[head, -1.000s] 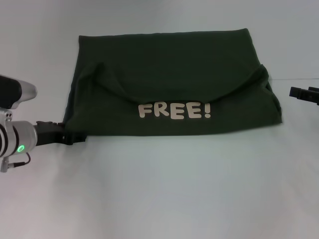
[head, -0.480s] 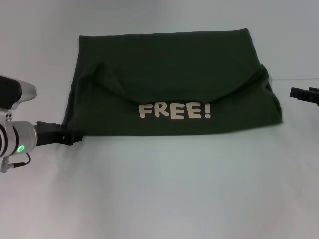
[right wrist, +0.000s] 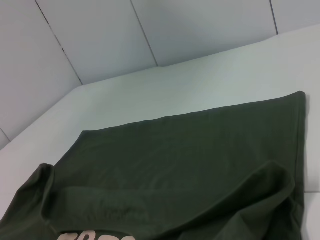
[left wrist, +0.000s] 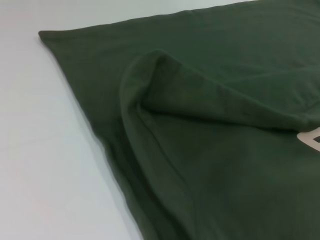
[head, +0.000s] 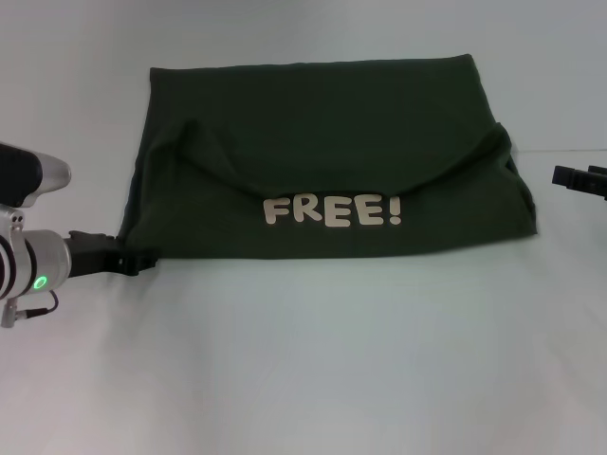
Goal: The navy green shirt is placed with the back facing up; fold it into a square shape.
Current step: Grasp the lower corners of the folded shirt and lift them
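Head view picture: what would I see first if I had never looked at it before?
First you would see the big dark green shirt spread across the middle of the white table, folded over, with pale letters spelling FREE! near its front edge. Next comes the left gripper, at the shirt's front left corner. The right gripper just peeks in at the right edge, apart from the shirt.

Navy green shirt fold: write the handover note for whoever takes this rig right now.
Left pincer: low at the shirt's near-left corner, at its edge.
Right pincer: off the shirt's right side, apart from the cloth.
Navy green shirt: on the white table, already folded once; a flap with "FREE!" lettering lies on top near the front edge.
Left: still a wide rectangle; fold the sides in to make it square.
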Controlling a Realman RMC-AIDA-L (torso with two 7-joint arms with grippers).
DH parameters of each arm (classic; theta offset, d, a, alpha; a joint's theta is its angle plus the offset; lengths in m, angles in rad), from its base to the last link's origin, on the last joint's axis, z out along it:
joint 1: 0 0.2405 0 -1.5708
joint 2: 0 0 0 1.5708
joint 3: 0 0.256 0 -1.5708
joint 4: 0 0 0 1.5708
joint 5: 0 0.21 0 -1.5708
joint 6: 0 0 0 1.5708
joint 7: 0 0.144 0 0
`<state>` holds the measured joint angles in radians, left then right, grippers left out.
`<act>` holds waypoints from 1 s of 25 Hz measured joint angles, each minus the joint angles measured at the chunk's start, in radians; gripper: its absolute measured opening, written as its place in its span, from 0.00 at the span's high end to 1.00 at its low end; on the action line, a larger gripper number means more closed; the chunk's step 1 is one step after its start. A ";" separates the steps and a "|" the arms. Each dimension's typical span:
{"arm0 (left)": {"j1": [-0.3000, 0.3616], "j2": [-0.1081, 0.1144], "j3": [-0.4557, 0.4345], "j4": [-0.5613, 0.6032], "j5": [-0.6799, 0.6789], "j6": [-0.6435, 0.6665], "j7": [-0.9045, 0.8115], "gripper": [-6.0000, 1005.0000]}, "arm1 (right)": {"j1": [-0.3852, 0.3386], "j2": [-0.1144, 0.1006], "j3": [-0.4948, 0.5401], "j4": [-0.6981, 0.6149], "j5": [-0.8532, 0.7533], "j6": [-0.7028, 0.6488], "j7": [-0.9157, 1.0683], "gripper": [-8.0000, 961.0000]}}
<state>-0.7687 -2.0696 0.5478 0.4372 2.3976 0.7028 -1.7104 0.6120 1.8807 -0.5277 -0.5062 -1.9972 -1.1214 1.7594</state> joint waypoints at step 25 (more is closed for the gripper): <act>-0.014 -0.002 0.002 -0.027 -0.002 -0.034 -0.013 0.64 | 0.002 0.000 0.000 -0.003 0.000 0.011 -0.002 0.20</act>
<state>-0.7830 -2.0717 0.5494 0.4102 2.3960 0.6686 -1.7236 0.6137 1.8806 -0.5277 -0.5091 -1.9972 -1.1107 1.7577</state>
